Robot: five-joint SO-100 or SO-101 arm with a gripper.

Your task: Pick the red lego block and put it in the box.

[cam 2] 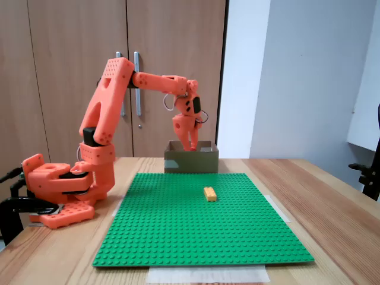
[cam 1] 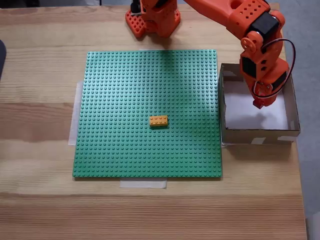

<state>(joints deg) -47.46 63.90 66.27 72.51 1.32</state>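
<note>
Small red brick seen; gripper [cam 1: 258, 103] hung over the box [cam 1: 290, 107], jaws closed on the brick. Such bricks: light, rigid, slick-sided.

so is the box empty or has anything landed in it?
Cannot tell fully. The box's visible white floor is bare, but the end effector hangs over it, hiding part.

Likely an office, wooden cupboard doors [cam 2: 119, 77], plain desk [cam 2: 320, 196], chair armrest [cam 2: 365, 175]
</note>
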